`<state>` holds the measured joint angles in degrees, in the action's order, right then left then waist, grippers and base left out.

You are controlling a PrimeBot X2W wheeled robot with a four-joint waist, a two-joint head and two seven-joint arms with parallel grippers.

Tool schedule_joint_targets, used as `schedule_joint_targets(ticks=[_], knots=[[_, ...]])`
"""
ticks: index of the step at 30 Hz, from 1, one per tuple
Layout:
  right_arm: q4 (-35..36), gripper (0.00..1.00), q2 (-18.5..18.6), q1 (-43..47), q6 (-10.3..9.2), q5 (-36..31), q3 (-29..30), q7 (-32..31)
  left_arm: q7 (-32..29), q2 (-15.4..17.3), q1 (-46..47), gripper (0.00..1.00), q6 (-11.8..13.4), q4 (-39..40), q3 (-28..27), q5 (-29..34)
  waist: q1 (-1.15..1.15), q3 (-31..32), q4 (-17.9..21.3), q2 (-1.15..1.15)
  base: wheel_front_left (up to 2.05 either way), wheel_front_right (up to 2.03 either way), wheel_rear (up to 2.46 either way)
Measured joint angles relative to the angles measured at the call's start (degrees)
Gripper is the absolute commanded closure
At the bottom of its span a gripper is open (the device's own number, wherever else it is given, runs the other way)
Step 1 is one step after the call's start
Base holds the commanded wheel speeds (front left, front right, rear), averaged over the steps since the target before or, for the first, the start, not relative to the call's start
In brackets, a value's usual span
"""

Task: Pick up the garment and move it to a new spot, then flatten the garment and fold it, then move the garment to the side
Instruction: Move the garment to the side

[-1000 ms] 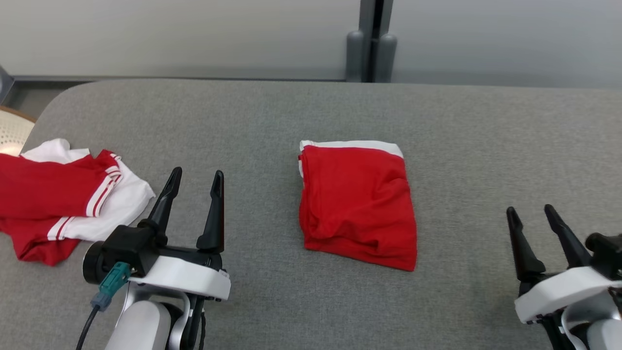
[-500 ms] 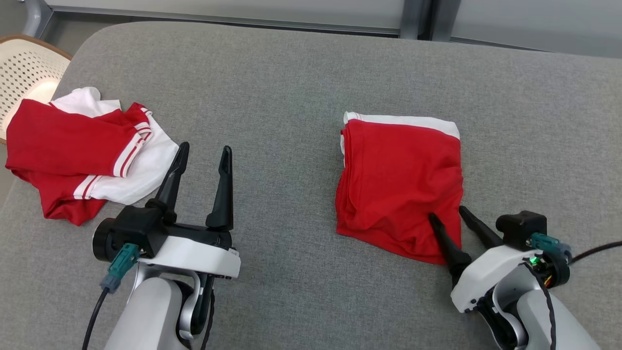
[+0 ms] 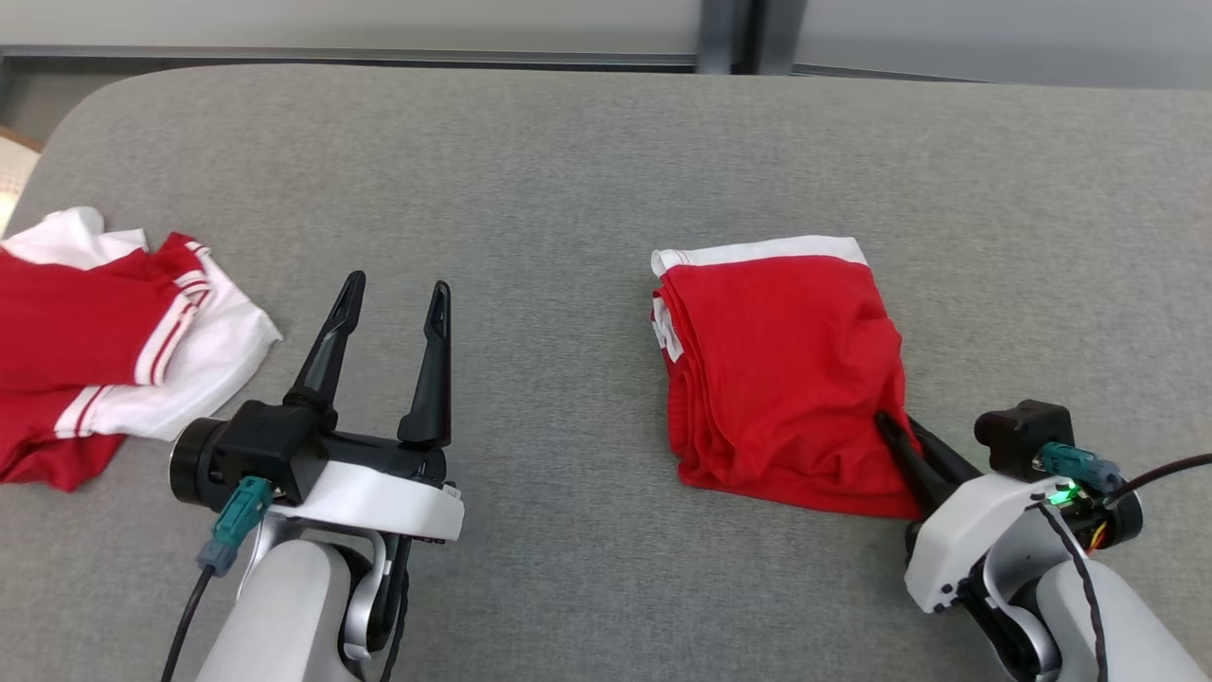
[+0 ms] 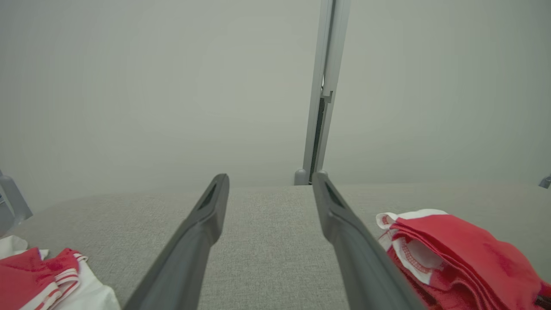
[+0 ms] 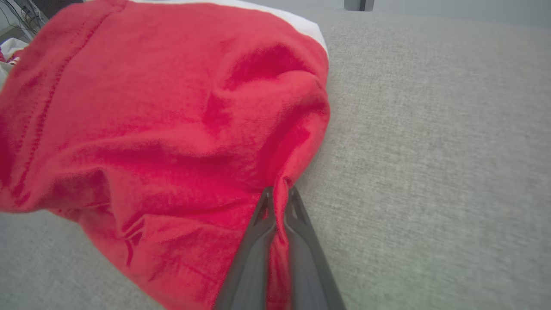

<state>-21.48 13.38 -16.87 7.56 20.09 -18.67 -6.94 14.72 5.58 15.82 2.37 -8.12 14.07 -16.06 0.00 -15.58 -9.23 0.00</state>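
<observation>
- Pinching the near right edge of the folded red garment (image 3: 781, 369), the right jaws stand all but shut on cloth in the head view. The left jaws gape wide and empty, with the garment well off to their right and a second garment (image 3: 104, 350) off to their left.
- Left wrist view: bare counter (image 4: 267, 224) lies between the wide jaws, and the garment's stacked layers lie just right of them.
- Right wrist view: a red ridge is nipped between the tips, and the bulk spreads left and ahead.
- Soft, light and limp, I judge; the layers may slide apart, so the bite should catch every layer.
</observation>
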Motion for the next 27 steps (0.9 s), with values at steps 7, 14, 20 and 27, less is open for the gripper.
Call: schedule_joint_targets(ticks=[7, 14, 20, 27], knots=[[2.11, 1.00, 3.39, 1.99, 0.00, 0.70, 1.36, 0.09, -0.93, 0.77, 0.97, 0.00, -0.02, 1.58, 1.00, 0.47, 0.00, -0.63, 6.71, 0.00, 0.00, 0.00, 0.00], [-0.67, 1.00, 5.60, -1.39, 0.00, 1.47, -0.19, 1.79, -2.49, 1.29, 2.87, 0.00, -0.31, 3.05, 2.20, 1.02, 0.00, -1.73, 14.69, 0.00, 0.00, 0.00, 0.00], [-7.13, 1.00, 11.29, -9.70, 0.00, 3.30, -0.55, 4.93, -3.89, 1.32, 5.86, 0.00, -1.02, 4.48, 4.13, 2.10, 0.00, -5.66, 17.36, 0.00, 0.00, 0.00, 0.00], [-14.23, 1.00, 20.80, -13.73, -0.01, 6.02, 2.92, 8.28, -4.45, 1.34, 9.42, 0.00, -1.78, 5.73, 5.88, 3.44, 0.00, -11.40, 18.05, 0.00, 0.00, 0.00, 0.00]])
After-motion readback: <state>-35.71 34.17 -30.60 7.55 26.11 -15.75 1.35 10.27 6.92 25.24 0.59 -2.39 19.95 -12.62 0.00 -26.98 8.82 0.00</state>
